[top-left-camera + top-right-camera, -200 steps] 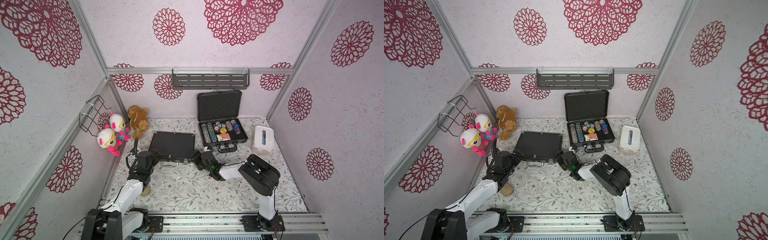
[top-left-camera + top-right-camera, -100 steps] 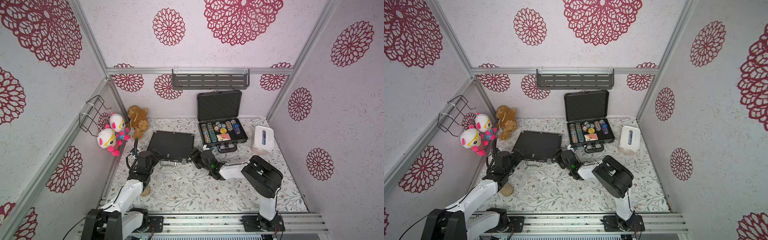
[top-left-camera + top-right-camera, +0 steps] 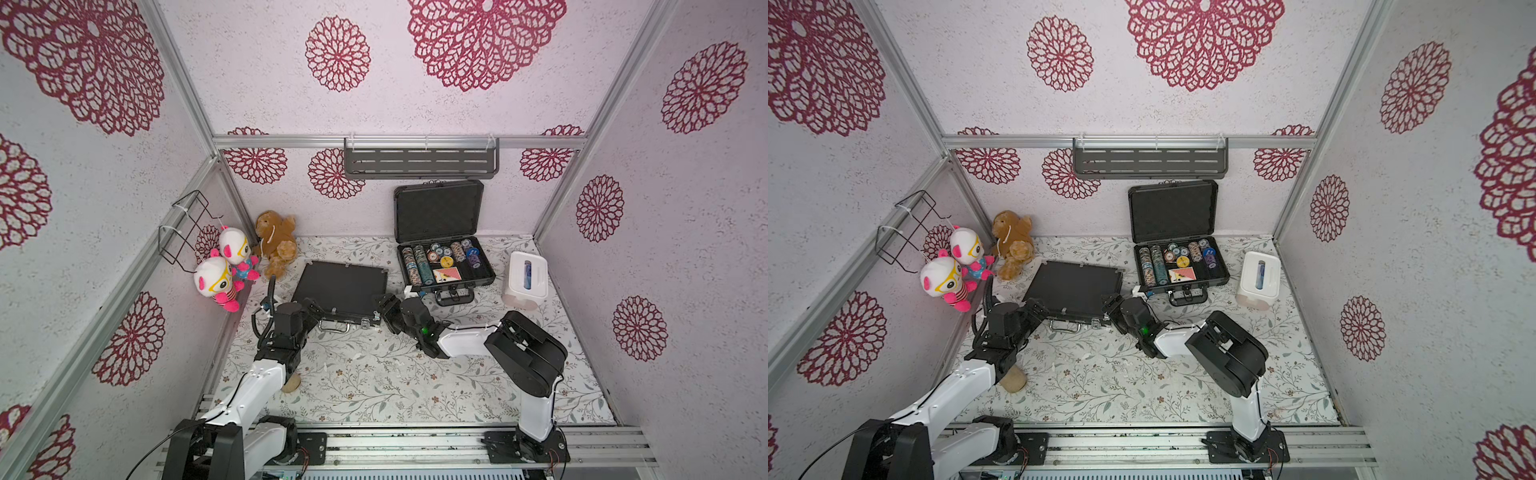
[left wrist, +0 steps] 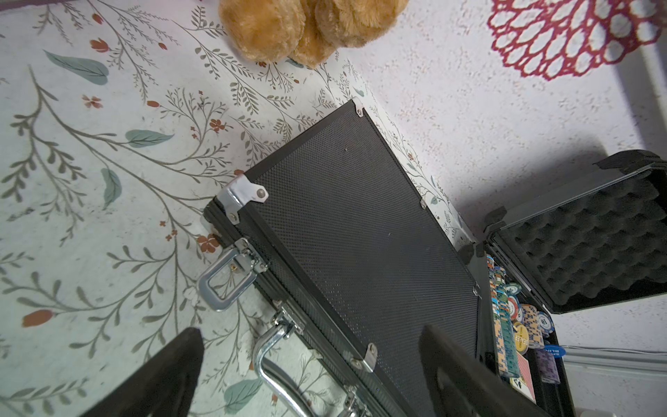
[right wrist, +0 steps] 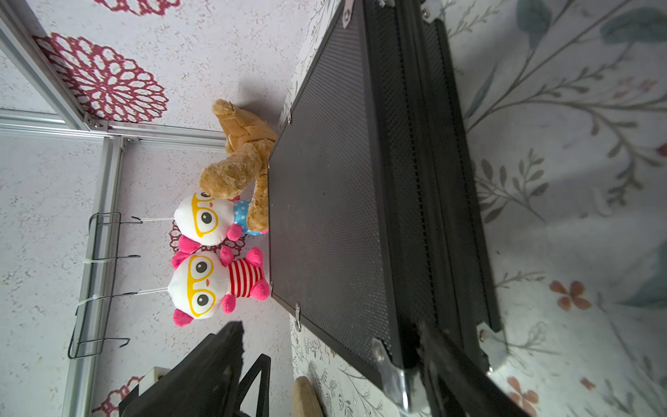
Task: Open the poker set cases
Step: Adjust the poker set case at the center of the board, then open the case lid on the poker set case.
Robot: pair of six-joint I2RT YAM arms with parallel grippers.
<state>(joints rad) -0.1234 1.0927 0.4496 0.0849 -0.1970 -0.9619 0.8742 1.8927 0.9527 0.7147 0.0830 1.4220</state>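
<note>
Near the table's near left corner, a small tan round thing lies beside the left arm. Farther in, toward the left edge, the thin black case lies flat with its silver handle facing the near edge. Its inside is hidden, and I cannot tell whether the lid is fully shut. One silver latch is flipped outward.

The left hand is at the case's near left corner, released and grasping nothing. Its fingers are spread wide, one above the lid and one above the table. The right hand is at the near right corner, also spread wide and holding nothing. One of its fingers lies against the case's side wall.

Toward the far edge, right of centre, the thicker dark grey case stands open. Its foam-lined lid is upright by the back wall. The tray holds rows of poker chips on edge, some loose chips and a card deck. A white tissue box sits near the right edge. A brown plush sits in the far left corner.
</note>
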